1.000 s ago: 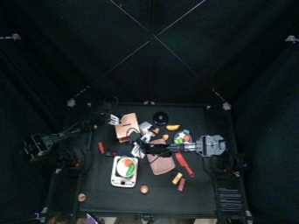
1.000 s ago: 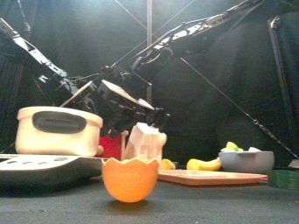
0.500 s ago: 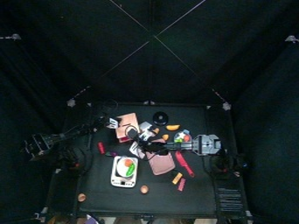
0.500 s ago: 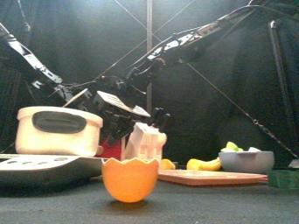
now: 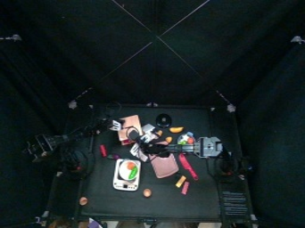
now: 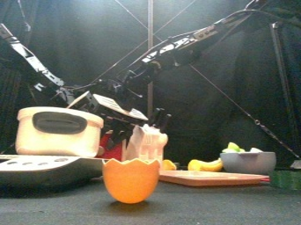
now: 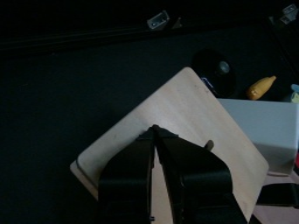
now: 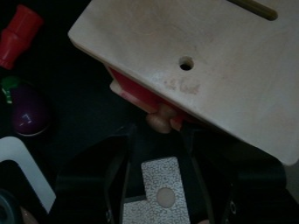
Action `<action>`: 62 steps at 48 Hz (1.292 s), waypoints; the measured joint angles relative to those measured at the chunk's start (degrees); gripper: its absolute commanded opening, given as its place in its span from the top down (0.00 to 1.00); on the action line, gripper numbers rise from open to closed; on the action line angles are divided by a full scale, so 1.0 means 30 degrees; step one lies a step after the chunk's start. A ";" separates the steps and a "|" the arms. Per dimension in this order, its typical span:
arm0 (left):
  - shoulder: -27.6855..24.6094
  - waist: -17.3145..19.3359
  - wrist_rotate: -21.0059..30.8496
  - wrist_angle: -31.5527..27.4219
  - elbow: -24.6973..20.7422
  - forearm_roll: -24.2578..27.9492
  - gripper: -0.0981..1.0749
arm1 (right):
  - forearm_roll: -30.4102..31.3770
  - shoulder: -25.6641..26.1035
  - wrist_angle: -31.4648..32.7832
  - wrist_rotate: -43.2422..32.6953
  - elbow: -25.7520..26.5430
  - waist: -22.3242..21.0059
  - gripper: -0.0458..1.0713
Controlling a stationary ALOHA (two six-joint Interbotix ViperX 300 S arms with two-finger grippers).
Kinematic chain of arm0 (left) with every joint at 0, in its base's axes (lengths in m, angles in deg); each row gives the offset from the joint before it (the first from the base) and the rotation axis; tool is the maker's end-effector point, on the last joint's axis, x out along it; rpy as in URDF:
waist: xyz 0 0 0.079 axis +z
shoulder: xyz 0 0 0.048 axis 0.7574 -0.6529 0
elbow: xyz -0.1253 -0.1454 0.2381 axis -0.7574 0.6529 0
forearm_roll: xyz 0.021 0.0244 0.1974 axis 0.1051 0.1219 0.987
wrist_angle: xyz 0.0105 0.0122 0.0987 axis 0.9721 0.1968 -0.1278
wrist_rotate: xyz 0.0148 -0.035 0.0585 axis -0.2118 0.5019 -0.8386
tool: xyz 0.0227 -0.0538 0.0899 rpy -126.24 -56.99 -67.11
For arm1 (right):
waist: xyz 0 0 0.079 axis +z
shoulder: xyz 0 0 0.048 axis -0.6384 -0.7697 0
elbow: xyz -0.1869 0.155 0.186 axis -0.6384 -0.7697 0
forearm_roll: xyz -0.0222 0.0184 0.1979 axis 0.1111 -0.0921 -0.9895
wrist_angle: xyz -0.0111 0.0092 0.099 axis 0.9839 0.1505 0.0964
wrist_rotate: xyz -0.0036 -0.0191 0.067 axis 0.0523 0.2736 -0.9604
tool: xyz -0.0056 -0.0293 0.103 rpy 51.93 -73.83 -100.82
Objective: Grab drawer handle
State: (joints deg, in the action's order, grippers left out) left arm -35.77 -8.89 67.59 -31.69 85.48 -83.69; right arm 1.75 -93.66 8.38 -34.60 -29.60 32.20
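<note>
From where I stand, the move depends on the right arm. The drawer sits on the counter directly ahead of the left end effector, so close that its flat salmon top fills the space just beyond the tips. The box is square and lies cornerwise to that approach, with one corner pointing back towards the arm. I cannot make out the handle from this arm, and I cannot tell whether this end effector is gripping anything. The right end effector is spread wide open and holds nothing. It hangs over the pale slab, and the drawer lies directly ahead of it, with its knob between the open fingers. My judgement is that the right arm is the nearer and should take the handle.
</note>
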 measured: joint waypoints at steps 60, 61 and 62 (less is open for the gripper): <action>-0.0029 0.0059 0.0029 0.0029 0.0000 0.0000 0.49 | -0.1699 -0.2109 0.3662 -0.0146 0.3457 0.0059 0.36; -0.0029 0.0059 0.0029 0.0029 0.0000 0.0000 0.49 | -0.1699 -0.2109 0.3662 -0.0117 0.3428 0.0059 0.36; -0.0029 0.0059 0.0029 0.0029 0.0000 -0.0029 0.49 | -0.1699 -0.2109 0.3662 -0.0117 0.3457 0.0059 0.37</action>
State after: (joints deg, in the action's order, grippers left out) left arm -35.86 -8.72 67.67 -31.60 85.48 -83.78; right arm -3.35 -99.99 19.37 -34.95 -19.23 32.38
